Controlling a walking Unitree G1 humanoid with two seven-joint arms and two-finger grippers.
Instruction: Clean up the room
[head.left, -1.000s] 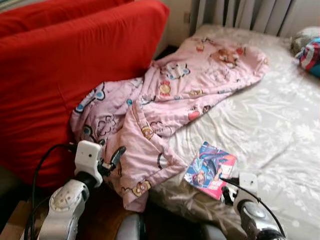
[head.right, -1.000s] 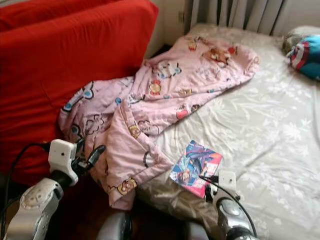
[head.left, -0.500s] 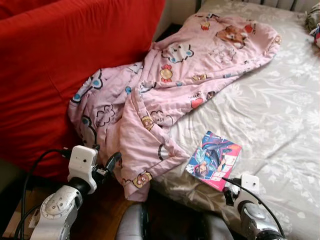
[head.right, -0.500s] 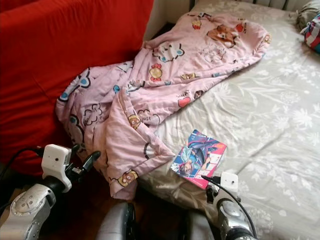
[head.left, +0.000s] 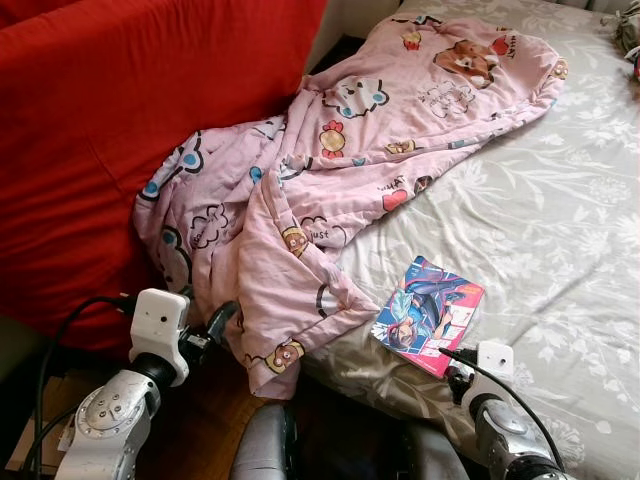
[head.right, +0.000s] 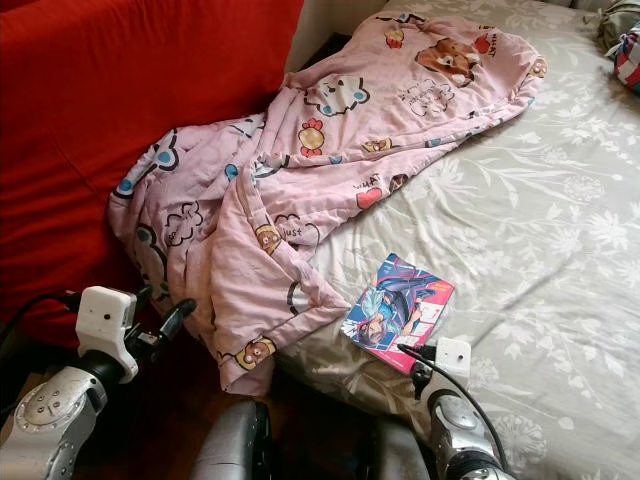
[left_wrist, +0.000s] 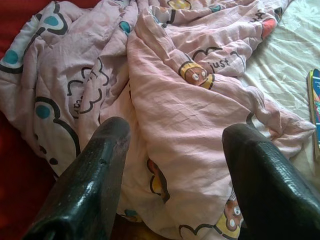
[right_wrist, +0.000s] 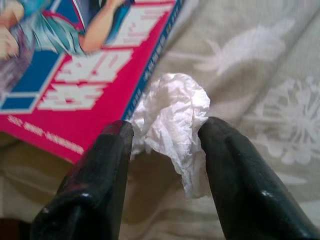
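Note:
A pink cartoon-print blanket (head.left: 340, 170) lies across the bed and spills off its near corner against the red cushion. My left gripper (left_wrist: 175, 135) is open, raised beside the blanket's hanging edge, its fingers (head.left: 218, 318) a little short of the cloth. A colourful comic book (head.left: 428, 315) rests flat on the sheet near the bed's front edge. Just in front of the book, my right gripper (right_wrist: 165, 132) is open around a crumpled white tissue (right_wrist: 172, 112), lying on the sheet at the book's pink corner (right_wrist: 75, 95).
A big red cushion (head.left: 120, 120) stands along the left. The bed with its grey floral sheet (head.left: 560, 230) takes up the right. A blue and red soft thing (head.right: 625, 45) lies at the far right. Dark wooden floor (head.left: 205, 430) shows below the left arm.
The whole picture has shifted, so the camera has tilted down and come closer to the bed. Both arms keep about the same pose; blanket and book lie as before.

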